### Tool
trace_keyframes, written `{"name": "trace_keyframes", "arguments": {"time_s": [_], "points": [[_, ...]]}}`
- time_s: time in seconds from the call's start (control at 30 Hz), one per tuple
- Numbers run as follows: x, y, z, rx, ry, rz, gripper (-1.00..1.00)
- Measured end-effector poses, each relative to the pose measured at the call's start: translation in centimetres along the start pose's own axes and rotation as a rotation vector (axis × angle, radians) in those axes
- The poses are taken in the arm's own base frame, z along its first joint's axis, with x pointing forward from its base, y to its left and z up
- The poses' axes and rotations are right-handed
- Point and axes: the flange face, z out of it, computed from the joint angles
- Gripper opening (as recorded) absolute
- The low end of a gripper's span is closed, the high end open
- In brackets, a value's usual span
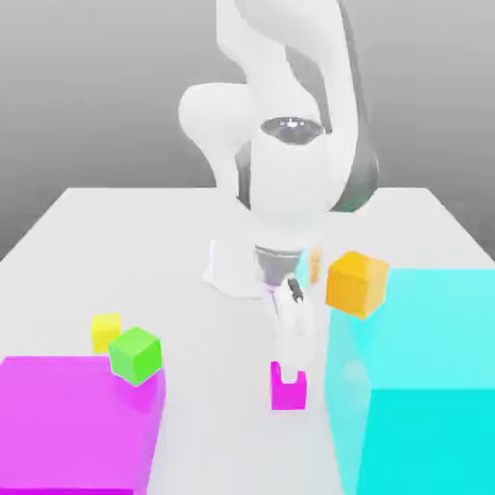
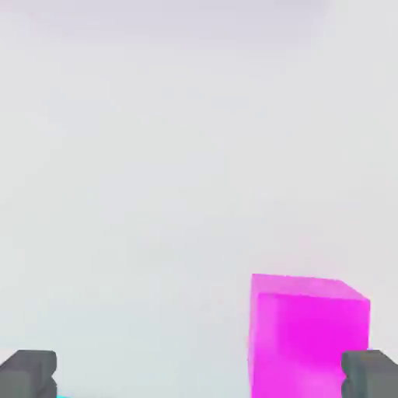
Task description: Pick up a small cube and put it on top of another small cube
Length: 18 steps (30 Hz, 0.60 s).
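The gripper (image 2: 199,377) hangs wide open, holding nothing, right over the small pink cube (image 1: 288,388) on the white table (image 1: 116,251). It may be touching it. The small yellow cube (image 1: 104,330) sits well apart, beside the green cube (image 1: 135,354).

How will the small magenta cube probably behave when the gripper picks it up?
The small magenta cube has flat faces and rests flat on the table, so it should not roll. Its sharp edges suggest it is stiff. The open gripper looks wide enough, but the cube sits off-centre, so it may be pushed sideways.
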Motion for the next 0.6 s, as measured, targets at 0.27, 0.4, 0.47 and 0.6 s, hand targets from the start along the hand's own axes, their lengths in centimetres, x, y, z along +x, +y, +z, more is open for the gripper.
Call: {"name": "trace_keyframes", "arguments": {"time_s": [0.27,0.4,0.47,0.6], "points": [[0.5,0.3,6.1,-0.011,0.005,0.02,-1.0],[0.5,0.3,6.1,-0.011,0.004,0.019,-1.0],[0.6,0.3,6.3,-0.01,0.004,0.019,-1.0],[0.3,0.1,4.1,-0.008,0.002,0.021,-1.0]]}}
